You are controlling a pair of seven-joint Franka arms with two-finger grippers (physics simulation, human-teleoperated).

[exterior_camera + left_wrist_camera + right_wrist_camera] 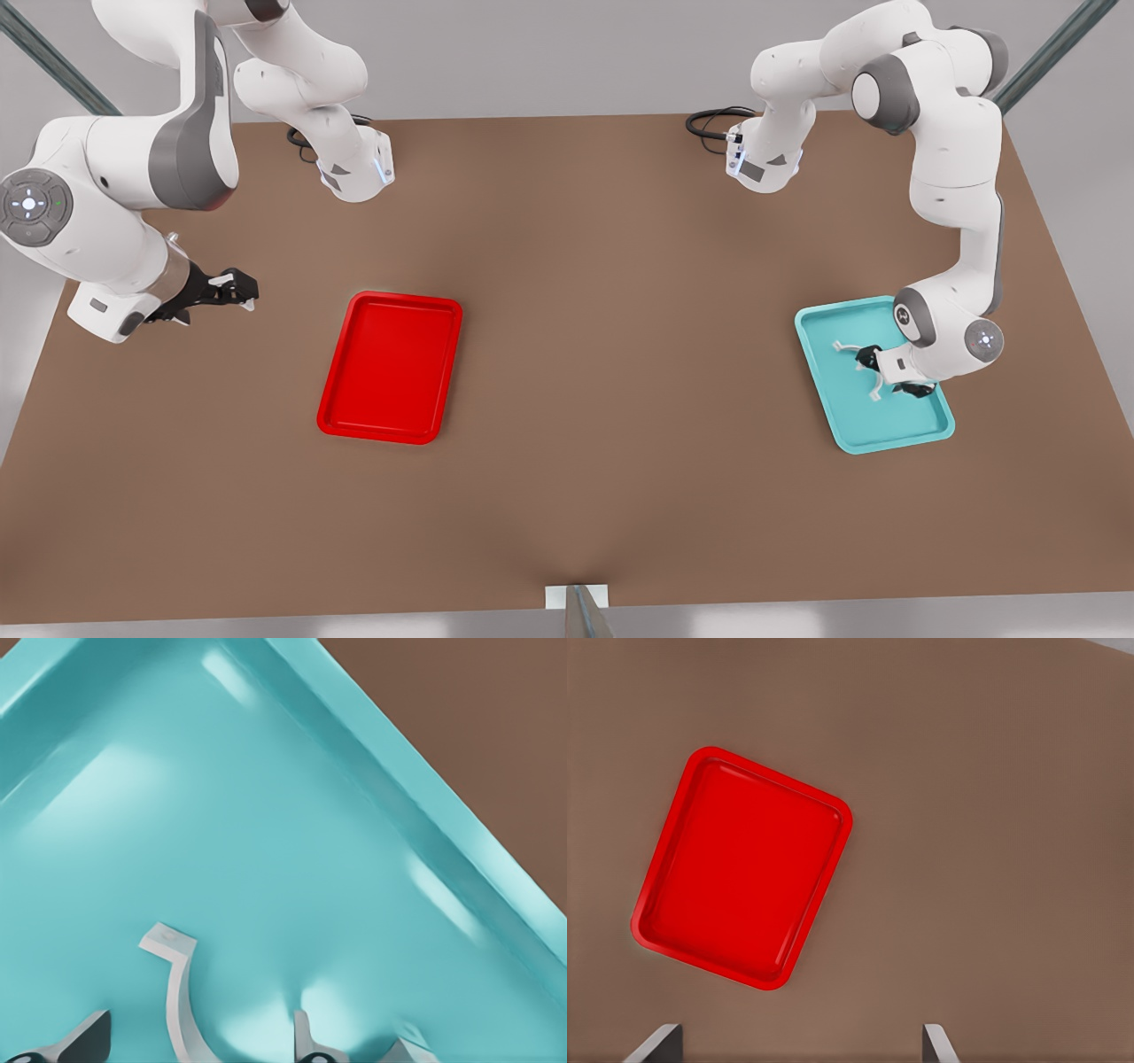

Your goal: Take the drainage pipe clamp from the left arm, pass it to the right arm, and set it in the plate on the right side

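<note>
Brown table (585, 372) fills the near foreground, with the red plate (391, 367) lying on it toward the front view's left, nothing in it. Teal tray (886, 425) sits toward the front view's right, well apart from the plate.

Left gripper (889, 374) is down low inside the teal tray, fingers spread wide around the clamp (858, 352), one finger on each side of the white arc, not yet pinching it. In the left wrist view the clamp (177, 992) lies flat on the tray (266, 815) floor, one end tab up close to the camera's middle, and a fingertip (84, 1036) sits just beside the arc with a gap between.

Right gripper (232, 288) hangs in the air above the table at the front view's left, near the plate but off to its side, fingers wide apart, holding nothing. Right wrist view looks down on the plate (744, 868) and table (992, 859); this arm waits.
</note>
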